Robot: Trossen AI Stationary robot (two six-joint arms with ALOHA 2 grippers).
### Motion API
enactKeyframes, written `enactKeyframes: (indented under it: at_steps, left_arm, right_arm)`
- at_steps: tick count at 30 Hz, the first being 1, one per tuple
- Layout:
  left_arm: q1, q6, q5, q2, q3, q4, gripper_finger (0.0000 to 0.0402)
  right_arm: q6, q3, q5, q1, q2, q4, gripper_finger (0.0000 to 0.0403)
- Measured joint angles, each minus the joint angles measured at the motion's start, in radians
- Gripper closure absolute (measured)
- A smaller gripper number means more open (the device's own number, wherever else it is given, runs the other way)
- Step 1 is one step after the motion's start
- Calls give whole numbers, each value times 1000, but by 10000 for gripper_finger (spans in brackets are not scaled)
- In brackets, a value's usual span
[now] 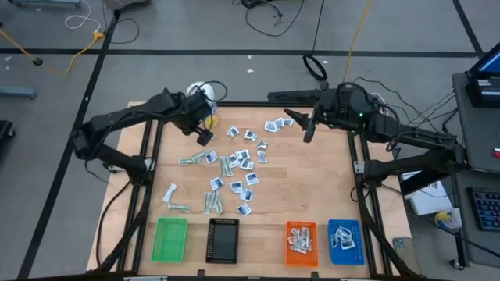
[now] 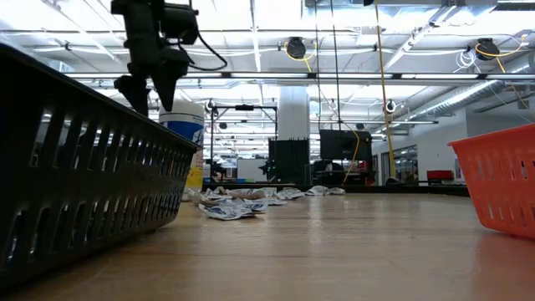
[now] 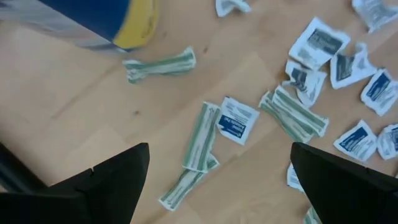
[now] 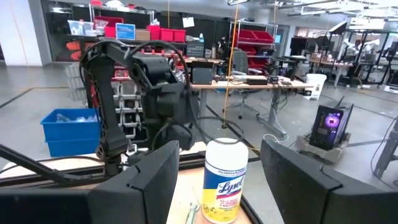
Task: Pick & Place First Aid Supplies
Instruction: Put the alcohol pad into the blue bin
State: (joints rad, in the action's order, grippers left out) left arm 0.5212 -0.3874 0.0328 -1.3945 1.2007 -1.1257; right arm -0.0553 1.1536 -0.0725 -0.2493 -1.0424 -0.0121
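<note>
- Over the far left part of the counter (image 1: pixel 312 195), my left jaws (image 1: pixel 205 134) hang wide open with nothing in them, just beside the white bottle (image 1: pixel 201 95). Below them, in my left wrist view, lie green strips (image 3: pixel 200 138) and a blue-print sachet (image 3: pixel 237 120).
- My right jaws (image 1: pixel 309 131) are up at the far right edge, also apart and empty, pointing across toward the bottle (image 4: pixel 224 180). That arm looks like it's just waiting.
- The supplies (image 1: pixel 234 168) are mostly loose in a scatter across the middle of the counter, sachets and strips mixed, some overlapping. A few strays sit off by themselves nearer the left side.
- Trays are lined up along the near edge: green tray (image 1: pixel 169 239), black tray (image 1: pixel 223 239), orange tray (image 1: pixel 301 242), blue tray (image 1: pixel 345 240).
- Orange and blue each have some white packets in them, so I'd say sorting has started. Green and black look empty from above, though I can't be totally sure about the black one.
- My guess on progress: early days. Way more stuff on the counter than in the trays, dozens of picks to go.
- Next I'd probably drop the left jaws onto one of those strips below.
</note>
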Motion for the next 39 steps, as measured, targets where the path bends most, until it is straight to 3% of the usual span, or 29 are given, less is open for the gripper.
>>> enactKeyframes:
  at_steps: [8,14,21,28,39]
  left_arm:
    - [-97,-200,-93,-123,0,25,5]
    - [-119,-390,-72,-195,-27,39,5]
    - [-147,-545,-41,-222,-105,157,5]
    - [-187,-744,-75,-222,-186,223,5]
    - [-245,-910,-91,-222,-262,347,5]
  right_arm:
    - [-57,0,37,0,0,2,179]
    - [-62,0,51,1,0,2,179]
    - [-62,0,52,1,0,2,179]
    - [-62,0,52,1,0,2,179]
    - [-66,0,52,1,0,14,179]
